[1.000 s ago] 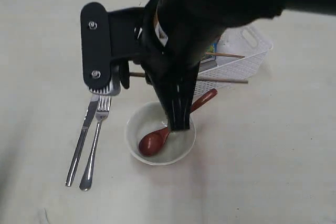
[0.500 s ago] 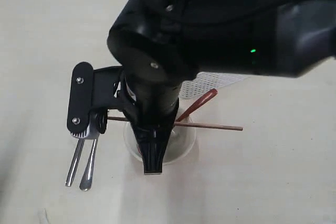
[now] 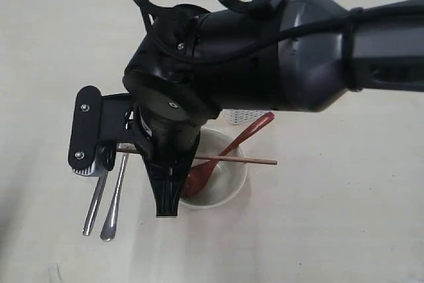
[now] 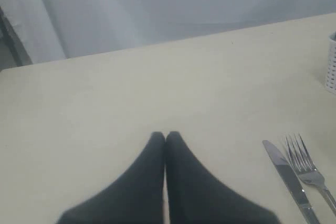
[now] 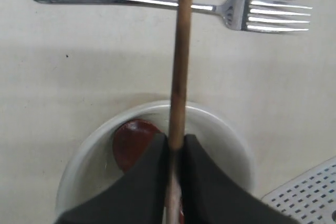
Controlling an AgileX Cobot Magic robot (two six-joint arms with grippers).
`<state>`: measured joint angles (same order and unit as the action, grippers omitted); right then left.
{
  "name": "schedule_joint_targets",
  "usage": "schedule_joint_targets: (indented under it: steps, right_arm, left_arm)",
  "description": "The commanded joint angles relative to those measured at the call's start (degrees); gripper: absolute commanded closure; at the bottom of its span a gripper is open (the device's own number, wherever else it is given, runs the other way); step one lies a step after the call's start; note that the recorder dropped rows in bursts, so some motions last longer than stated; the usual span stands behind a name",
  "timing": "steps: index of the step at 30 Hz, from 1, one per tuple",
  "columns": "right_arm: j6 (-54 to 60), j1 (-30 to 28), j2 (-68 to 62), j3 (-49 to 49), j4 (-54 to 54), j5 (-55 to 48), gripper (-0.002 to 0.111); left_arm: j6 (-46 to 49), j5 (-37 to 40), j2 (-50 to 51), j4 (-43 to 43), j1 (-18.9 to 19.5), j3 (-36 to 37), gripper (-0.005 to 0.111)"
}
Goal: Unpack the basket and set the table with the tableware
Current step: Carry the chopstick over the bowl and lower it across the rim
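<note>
Gripping a wooden chopstick point(image 5: 181, 51) between its two fingers, the right claw point(image 5: 176, 139) is closed on the stick and points down over the off-white bowl point(image 5: 89, 150). It holds one stick, not a pair pressed together. In the exterior view the chopstick point(image 3: 245, 160) lies level across the bowl point(image 3: 228, 187), with one end sticking out past the rim and the other reaching toward the fork point(image 3: 114, 207). The frames do not show whether it touches the bowl. The right claw point(image 3: 167, 210) hangs at the bowl's edge nearest the cutlery.

The reddish-brown wooden spoon point(image 3: 252, 130) sits with its head inside the bowl and its handle leaning out over the rim toward the basket point(image 3: 248, 116), most of which is hidden behind the arm. The steel knife point(image 3: 96, 203) and the fork lie side by side on the table point(image 3: 344, 217), just beside the bowl, the fork between knife and bowl.

The left claw point(image 4: 166, 136) is closed with its fingers pressed together and nothing between them. It hovers over a bare stretch of table point(image 4: 131, 93), apart from the knife point(image 4: 289, 179), the fork point(image 4: 307, 166) and a corner of the basket point(image 4: 332, 66).
</note>
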<state>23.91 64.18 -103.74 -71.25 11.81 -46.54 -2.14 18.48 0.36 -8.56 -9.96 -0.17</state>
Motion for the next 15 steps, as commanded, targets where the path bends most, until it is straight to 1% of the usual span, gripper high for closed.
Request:
schedule_joint_targets:
  steps: [1, 10, 15]
  right_arm:
    - [-0.38, 0.06, 0.04, 0.03, 0.31, 1.43, 0.109]
    - [-1.15, -0.07, -2.78, 0.04, 0.47, -0.48, 0.108]
    - [-2.06, -0.07, -3.10, 0.04, 1.31, 0.16, 0.108]
  left_arm:
    - [-0.32, 0.09, -0.36, 0.00, -0.12, 0.17, 0.107]
    - [-0.32, 0.09, -0.36, 0.00, -0.12, 0.17, 0.107]
    - [-0.32, 0.09, -0.36, 0.00, -0.12, 0.17, 0.107]
